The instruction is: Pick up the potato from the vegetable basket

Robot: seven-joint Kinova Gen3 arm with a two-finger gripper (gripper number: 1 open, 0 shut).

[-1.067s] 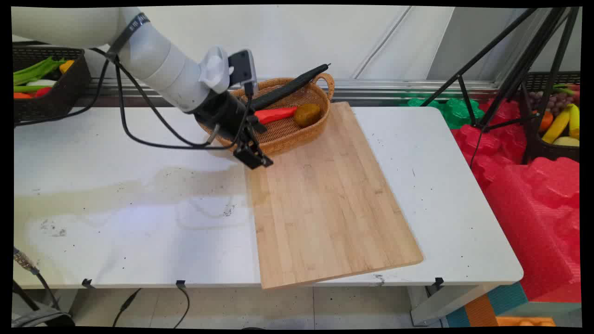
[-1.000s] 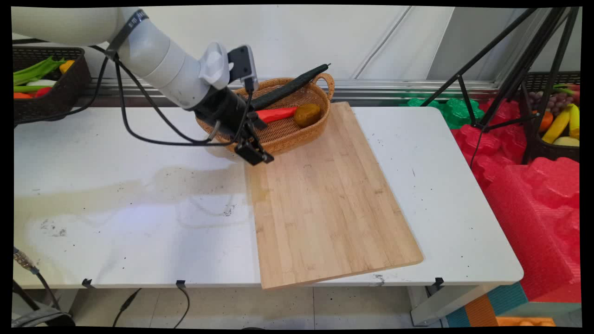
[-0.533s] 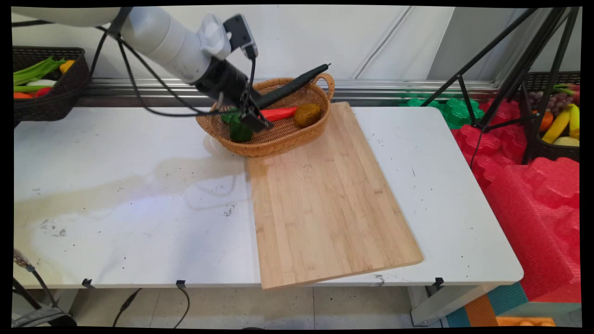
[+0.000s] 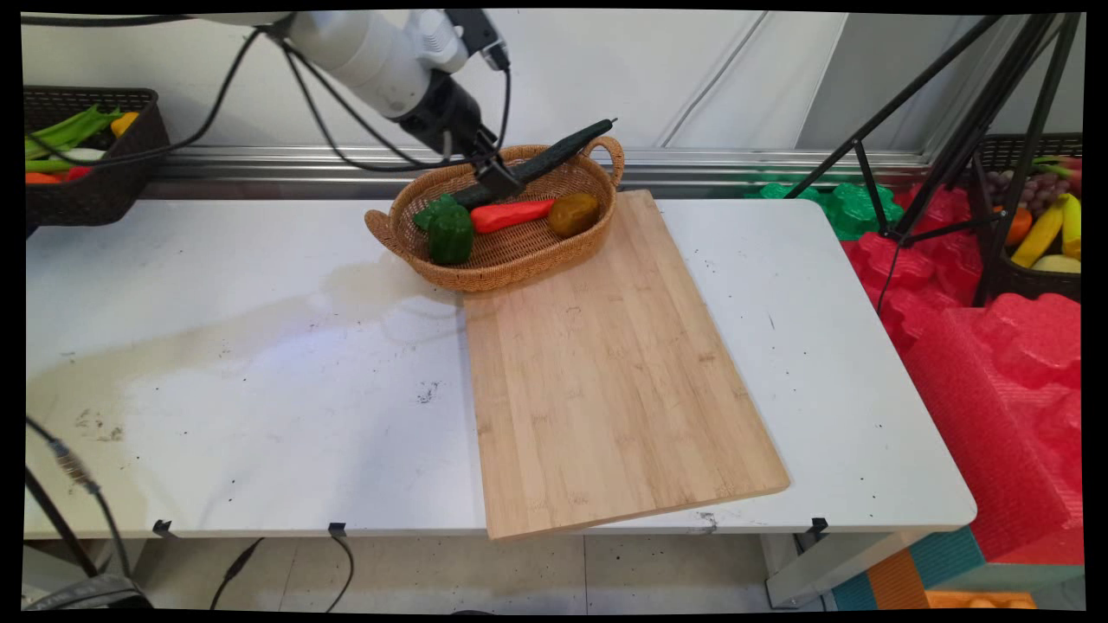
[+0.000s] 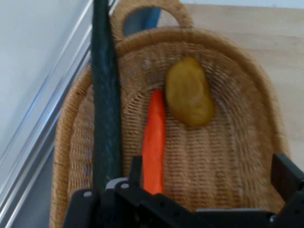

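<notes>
Black two-finger gripper (image 4: 502, 180) hovers over the oval wicker basket (image 4: 398, 238), fingers spread, empty, nearest the long dark-green cucumber (image 5: 105, 95).

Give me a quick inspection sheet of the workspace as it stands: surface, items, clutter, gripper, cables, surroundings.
Surface: white table, stained and speckled; wooden cutting board lying on it.
Items: wicker basket at the board's far end, holding a green pepper, carrot, potato and a long dark cucumber leaning on its rim.
Clutter: nothing seen.
Gripper: gripper open, empty, over the basket beside the cucumber.
Cables: black cables hanging from the arm; more below the table edge.
Surroundings: produce crates left and right, tripod, red foam.
</notes>
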